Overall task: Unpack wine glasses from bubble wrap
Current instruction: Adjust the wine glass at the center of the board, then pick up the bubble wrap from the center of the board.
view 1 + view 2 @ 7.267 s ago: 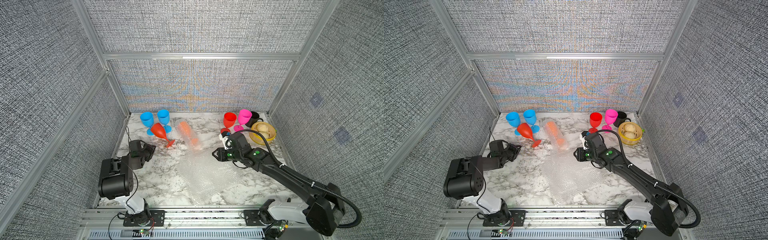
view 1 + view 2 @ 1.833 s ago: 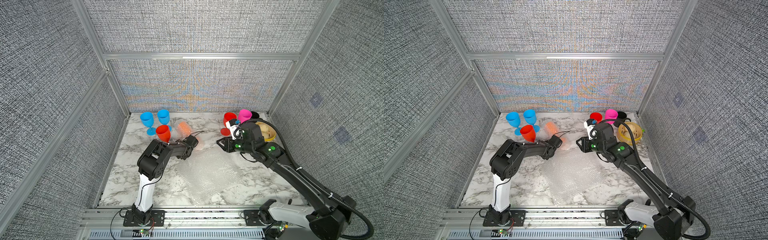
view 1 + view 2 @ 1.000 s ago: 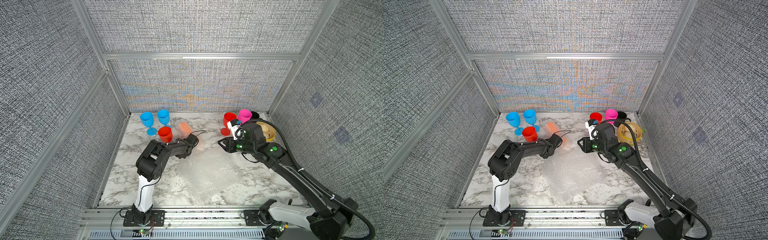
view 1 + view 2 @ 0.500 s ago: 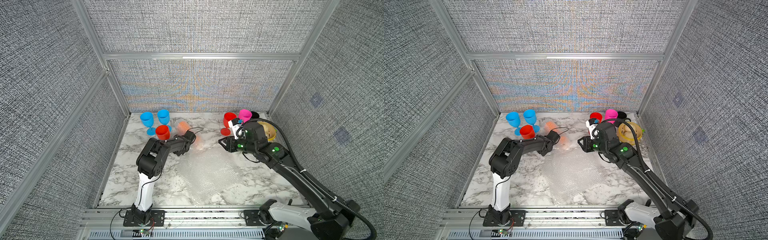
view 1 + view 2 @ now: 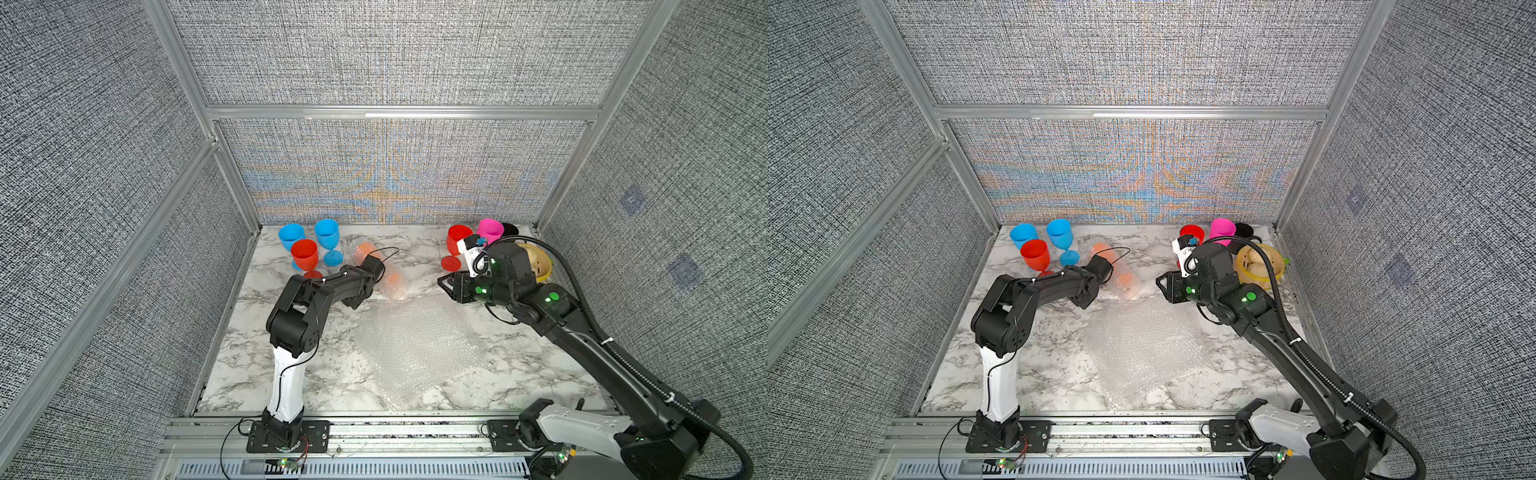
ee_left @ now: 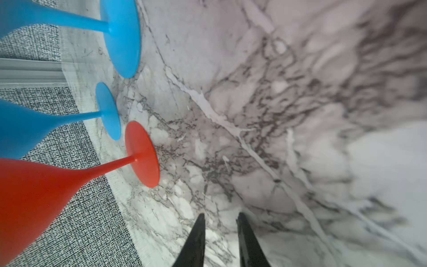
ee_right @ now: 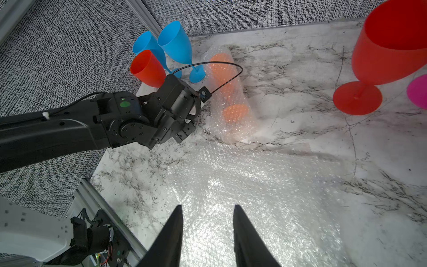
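**Left hand** (image 6: pixel 221 216): released. The fingertips are parted, only bare counter (image 5: pixel 257 365) shows between them, and nothing is held. About seven seconds ago this arm was folded back at the front left edge. It now reaches across to the back left, with the hand just beside the red goblet (image 5: pixel 304 255).

**Red goblet:** seven seconds ago it was tilted, its foot pointing toward the middle of the counter. It now stands upright on its foot, just in front of the two blue goblets (image 5: pixel 327 232). Over the last second it has shifted slightly toward the left wall. Whether its foot touches a blue foot cannot be told.

**Orange goblet** (image 5: pixel 366 250): lies on its side, still enclosed in its bubble wrap sleeve (image 7: pixel 233 129), just right of the blue goblets and beside the left wrist. Its place matches the earlier frames.

**Flat bubble wrap sheet** (image 5: pixel 415 349): spread on the counter toward the middle and front, position unchanged.

**Right hand** (image 7: pixel 207 208): released, fingertips apart with nothing between them, hanging above the far edge of the flat sheet. It sits nearer the back wall than seven seconds ago and has barely moved in the last two.

**Second red goblet** (image 5: pixel 457 239) and **pink goblet** (image 5: pixel 490 228): upright at the back right, as before.
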Available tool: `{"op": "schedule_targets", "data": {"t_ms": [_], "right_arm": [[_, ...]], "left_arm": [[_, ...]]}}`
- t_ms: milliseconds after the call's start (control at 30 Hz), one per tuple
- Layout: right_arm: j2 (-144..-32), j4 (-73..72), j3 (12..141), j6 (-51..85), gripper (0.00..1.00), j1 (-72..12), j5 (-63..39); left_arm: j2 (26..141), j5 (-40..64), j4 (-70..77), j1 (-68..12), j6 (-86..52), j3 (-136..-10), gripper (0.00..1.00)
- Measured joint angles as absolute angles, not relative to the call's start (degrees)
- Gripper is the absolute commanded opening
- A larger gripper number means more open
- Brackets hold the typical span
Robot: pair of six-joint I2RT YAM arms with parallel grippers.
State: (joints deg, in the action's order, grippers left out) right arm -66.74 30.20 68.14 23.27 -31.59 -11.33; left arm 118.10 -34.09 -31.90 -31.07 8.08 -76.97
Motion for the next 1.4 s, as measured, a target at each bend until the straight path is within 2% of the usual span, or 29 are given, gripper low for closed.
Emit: {"op": "schedule_targets", "data": {"t_ms": [500,667,767,833,900,933,1167,1400], "right_arm": [[-66.00,30.65,67.72,23.73,0.38,-31.59,-11.25],[-66.19,30.72,67.90,23.70,0.39,-31.64,-11.14],[-66.78,30.72,67.90,23.70,0.39,-31.64,-10.94],[-67.09,30.72,67.90,23.73,0.39,-31.66,-10.90],[-67.16,30.72,67.90,23.73,0.39,-31.70,-10.74],[-67.16,30.72,67.90,23.75,0.39,-31.73,-10.68],[-66.72,30.72,67.90,24.29,0.39,-31.81,-9.52],[-66.39,30.72,67.88,24.77,0.39,-31.81,-9.23]], "left_arm": [[106.54,-29.87,-36.69,-34.41,2.79,-77.82,0.32],[101.36,-27.73,-41.50,-34.44,-2.94,-83.59,0.39],[100.68,-24.25,-43.88,-35.03,-9.13,-87.96,0.54],[100.51,-20.64,-44.18,-35.70,-14.72,-89.41,0.78],[100.82,-17.28,-43.72,-36.18,-20.82,-90.11,0.89],[101.23,-16.05,-43.18,-36.18,-24.45,-90.45,1.00],[107.63,-16.29,-41.76,-34.57,-46.44,-97.41,1.00],[117.60,-15.97,-42.02,-30.55,-59.33,-106.89,1.00]]}}
